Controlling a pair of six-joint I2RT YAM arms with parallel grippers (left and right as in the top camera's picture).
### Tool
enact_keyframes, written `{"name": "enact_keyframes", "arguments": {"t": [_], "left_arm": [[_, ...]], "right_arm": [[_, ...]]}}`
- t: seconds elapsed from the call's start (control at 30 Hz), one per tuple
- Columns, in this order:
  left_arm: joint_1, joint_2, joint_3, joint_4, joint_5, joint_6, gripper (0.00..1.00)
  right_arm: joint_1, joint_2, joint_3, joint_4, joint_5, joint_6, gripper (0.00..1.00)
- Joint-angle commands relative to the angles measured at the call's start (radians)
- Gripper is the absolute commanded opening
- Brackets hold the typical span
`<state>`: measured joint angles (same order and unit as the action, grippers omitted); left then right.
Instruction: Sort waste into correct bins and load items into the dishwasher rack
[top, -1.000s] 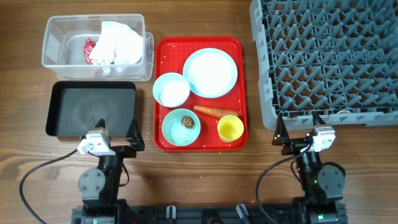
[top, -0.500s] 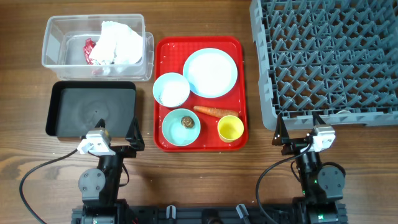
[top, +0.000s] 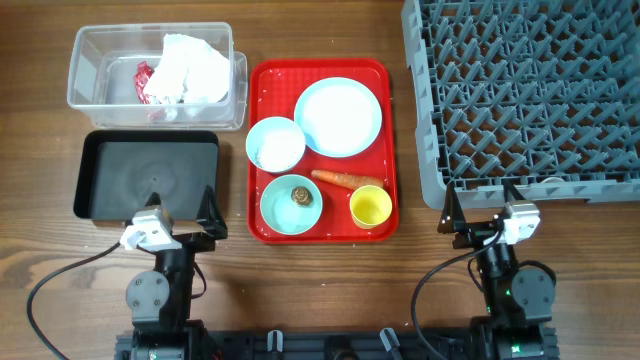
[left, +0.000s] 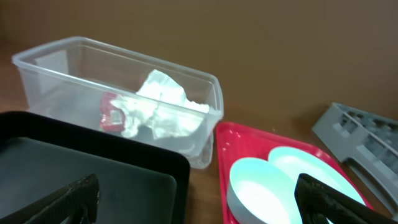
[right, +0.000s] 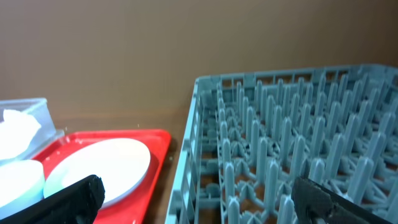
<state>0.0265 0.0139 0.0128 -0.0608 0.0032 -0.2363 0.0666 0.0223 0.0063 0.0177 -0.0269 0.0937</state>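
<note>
The rack (top: 530, 90) fills the far right, stiff and bulky, its near edge just beyond the right gripper (top: 478, 200), whose fingers are spread wide and hold nothing. The red tray (top: 322, 233) sits mid-table between the two arms, carrying everything to be sorted. On the left, the black tray (top: 145, 175) lies right in front of the left gripper (top: 182, 205), likewise spread and empty, with the tub (top: 100, 60) behind it, some crumpled waste already inside. The plate (top: 338, 116) at the tray's far right looks hard and slick, best pinched at its rim. The white-blue bowl (top: 275, 144) and green bowl (top: 280, 212) are probably light and want a hold over the wall. The carrot (top: 347, 180), slim and firm, lies flat between plate and cup (top: 371, 207) and suits a grip across its middle. The cup could tip. The nut (top: 301, 196) rests in the green bowl and may roll.
</note>
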Motion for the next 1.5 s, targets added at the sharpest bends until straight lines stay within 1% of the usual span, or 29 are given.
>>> {"name": "enact_keyframes", "arguments": {"t": [0.0,0.1,0.2,0.33,0.47,0.57,0.73,0.9,0.97,1.07,1.13,1.27,1.33,1.47], "left_arm": [[0.004,-0.006,-0.006,0.043,-0.032,0.012,1.0],[0.003,-0.006,-0.006,0.105,0.054,0.013,1.0],[0.004,-0.006,0.003,0.16,0.107,0.013,1.0],[0.004,-0.005,0.07,0.132,0.143,0.013,1.0],[0.004,0.024,0.165,0.057,0.181,0.013,1.0],[0.003,0.076,0.245,0.011,0.225,0.013,1.0],[0.003,0.208,0.383,-0.012,0.296,0.013,1.0],[0.003,0.373,0.556,-0.034,0.307,0.014,1.0],[0.003,0.446,0.628,-0.077,0.307,0.018,1.0],[0.003,0.529,0.709,-0.14,0.307,0.02,1.0],[0.003,0.589,0.769,-0.191,0.307,0.02,1.0],[0.003,0.675,0.874,-0.285,0.306,0.021,1.0],[0.003,0.724,0.937,-0.327,0.306,0.028,1.0],[-0.008,0.8,1.033,-0.369,0.311,0.029,1.0]], "right_arm": [[-0.003,0.0,-0.001,0.05,-0.02,0.021,1.0],[-0.003,0.0,-0.001,0.131,-0.02,0.041,1.0],[-0.003,0.0,-0.001,0.219,-0.02,0.046,1.0],[-0.003,0.0,0.007,0.287,-0.019,0.072,1.0],[-0.003,0.0,0.027,0.31,-0.019,0.07,1.0],[-0.003,0.0,0.05,0.315,-0.018,0.063,1.0],[-0.003,0.0,0.109,0.315,-0.029,0.071,1.0],[-0.003,0.002,0.211,0.304,-0.049,0.055,1.0],[-0.003,0.014,0.272,0.292,-0.049,0.004,1.0],[-0.003,0.045,0.343,0.246,-0.049,-0.035,1.0],[-0.003,0.09,0.42,0.171,-0.041,-0.051,1.0],[-0.003,0.22,0.557,0.041,-0.046,-0.064,1.0],[-0.003,0.332,0.644,-0.029,-0.07,-0.064,1.0],[-0.002,0.5,0.802,-0.163,-0.072,-0.068,1.0]]}}
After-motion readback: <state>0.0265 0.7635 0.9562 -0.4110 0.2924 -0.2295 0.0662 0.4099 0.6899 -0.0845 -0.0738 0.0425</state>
